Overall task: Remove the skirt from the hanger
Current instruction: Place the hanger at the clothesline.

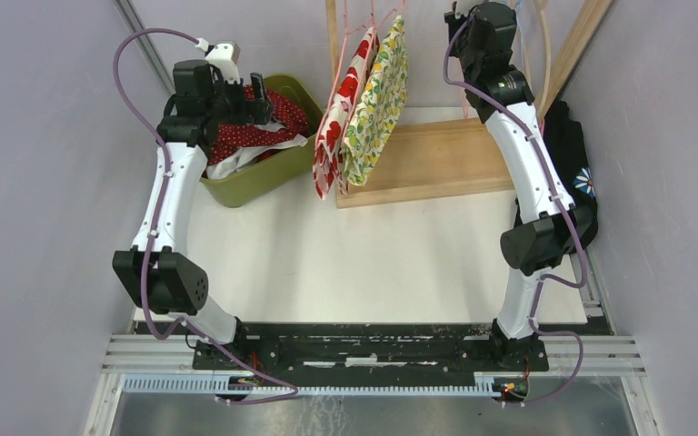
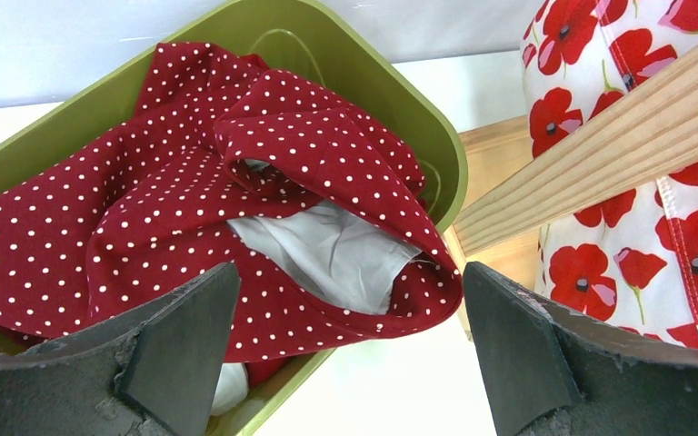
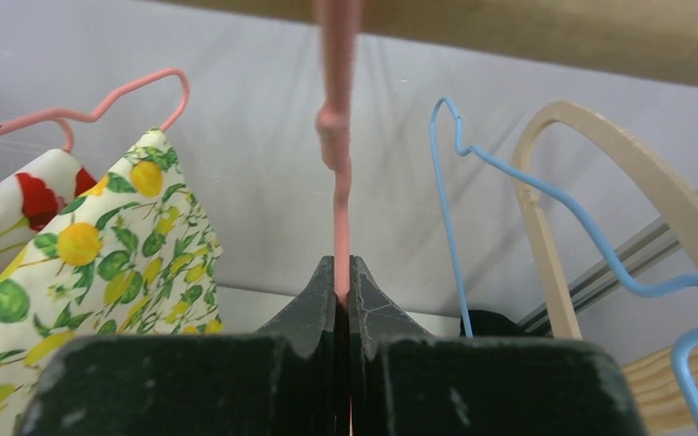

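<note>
Left claw [image 2: 350,272]: jaws wide, holding nothing, hovering just above the red dotted skirt [image 2: 145,200]. The skirt lies bunched in the green bin [image 2: 400,100] at the far left of the worktop [image 1: 345,263], on no hanger. Its white lining shows, and one fold is draped over the bin's right rim.

Right claw [image 3: 344,272]: jaws pinched shut on a thin pink hanger [image 3: 336,136], up at the rack, far right. The hanger's lower part is hidden.

Risks, as judged:
- If a finger snags the draped fold as the left arm lifts, the skirt could be dragged out over the rim.
- If the right arm pulls away without letting go, it could yank the hanger off. It could also swing it into the lemon-print skirt [image 3: 100,263] and the blue hanger [image 3: 473,182] either side.
</note>
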